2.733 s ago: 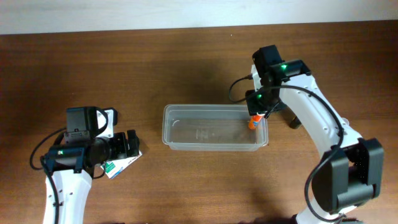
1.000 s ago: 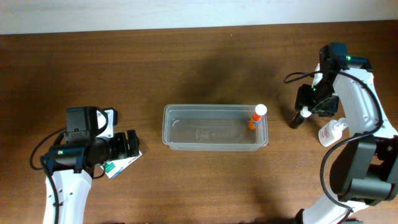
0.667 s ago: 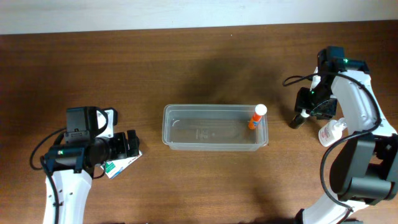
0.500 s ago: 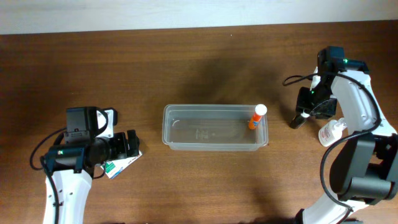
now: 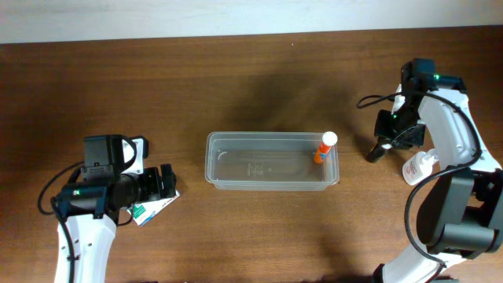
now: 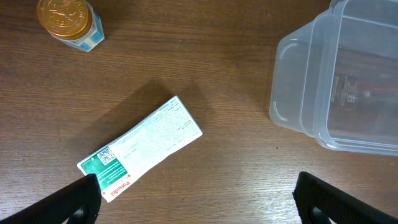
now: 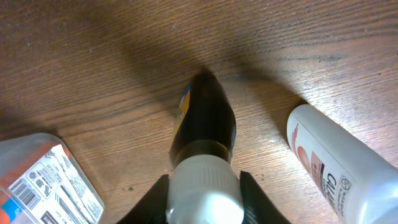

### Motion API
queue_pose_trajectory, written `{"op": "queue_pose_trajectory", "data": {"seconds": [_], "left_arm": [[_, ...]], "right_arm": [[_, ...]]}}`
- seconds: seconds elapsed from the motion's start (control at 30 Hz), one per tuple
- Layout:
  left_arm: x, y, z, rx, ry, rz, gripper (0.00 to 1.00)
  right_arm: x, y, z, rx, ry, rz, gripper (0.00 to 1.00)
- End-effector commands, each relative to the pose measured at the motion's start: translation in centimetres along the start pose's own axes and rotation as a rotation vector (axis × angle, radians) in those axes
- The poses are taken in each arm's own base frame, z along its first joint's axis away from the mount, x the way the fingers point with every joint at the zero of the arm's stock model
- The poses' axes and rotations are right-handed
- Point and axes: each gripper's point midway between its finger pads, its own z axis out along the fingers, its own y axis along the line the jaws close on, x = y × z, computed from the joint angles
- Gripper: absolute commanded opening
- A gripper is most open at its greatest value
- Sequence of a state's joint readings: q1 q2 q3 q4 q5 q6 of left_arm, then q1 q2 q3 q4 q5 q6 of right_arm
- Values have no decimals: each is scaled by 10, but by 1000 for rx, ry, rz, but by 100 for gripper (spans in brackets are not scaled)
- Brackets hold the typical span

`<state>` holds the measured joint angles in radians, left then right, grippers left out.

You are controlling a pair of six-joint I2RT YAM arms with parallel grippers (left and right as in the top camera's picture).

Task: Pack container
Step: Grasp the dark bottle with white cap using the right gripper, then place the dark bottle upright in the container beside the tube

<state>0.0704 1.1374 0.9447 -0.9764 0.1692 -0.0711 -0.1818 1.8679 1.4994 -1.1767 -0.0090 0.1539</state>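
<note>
The clear plastic container (image 5: 271, 161) sits mid-table; it also shows in the left wrist view (image 6: 348, 81). An orange bottle with a white cap (image 5: 323, 148) leans in its right end. My right gripper (image 5: 385, 143) is to the right of the container, its fingers (image 7: 204, 186) pressed on both sides of the white cap of a dark bottle (image 7: 203, 124) standing on the table. My left gripper (image 5: 163, 182) is open and empty (image 6: 199, 208) well above a white and green Panadol box (image 6: 140, 149).
A white spray bottle (image 5: 419, 166) lies right of the dark bottle, also in the right wrist view (image 7: 336, 165). The clear container (image 7: 37, 180) lies left of it. A gold-lidded jar (image 6: 65, 18) stands near the Panadol box.
My right arm left the orange bottle in the container and swung right to the dark bottle, then lowered onto its cap. The left arm has not moved.
</note>
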Motion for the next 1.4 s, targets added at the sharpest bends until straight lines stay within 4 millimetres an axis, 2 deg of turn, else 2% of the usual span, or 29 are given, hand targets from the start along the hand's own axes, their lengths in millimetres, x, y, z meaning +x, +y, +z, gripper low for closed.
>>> {"op": "queue_pose_trajectory", "data": {"seconds": [0.0,0.03,0.23,0.33,0.47,0.6,0.7,0.87,0.93,1.03,1.17,1.37], "left_arm": [[-6,-4,-4,13,-17,15,99],[-6,-4,-4,14,-17,15,100],[-6,-4,-4,14,-17,15,99],[-6,-4,-4,14,-17,15,99],[-6,-4,-4,13,-17,15,99],[-6,-4,-4,14,-17,15,99],[-6,-4,-4,14,-17,15,99],[-6,-4,-4,14,-17,15,99],[-6,-4,-4,14,-17,15,99],[-6,-4,-4,14,-17,15,99],[-5,-4,-4,14,-12,15,99],[-5,-4,-4,13,-11,14,99]], "right_arm": [[2,1,3,-7,12,1,25],[2,4,3,-26,14,-18,20],[5,6,2,-31,18,-22,15],[8,14,-8,-33,5,-51,12],[23,35,-41,-42,-39,-121,9],[50,59,-91,-73,-145,-207,9],[71,67,-123,-103,-220,-227,9],[109,80,-151,-134,-266,-326,9],[118,89,-152,-141,-263,-369,10],[125,107,-143,-135,-237,-442,10],[123,114,-114,-108,-174,-466,10],[117,118,-48,-74,-103,-475,10]]}}
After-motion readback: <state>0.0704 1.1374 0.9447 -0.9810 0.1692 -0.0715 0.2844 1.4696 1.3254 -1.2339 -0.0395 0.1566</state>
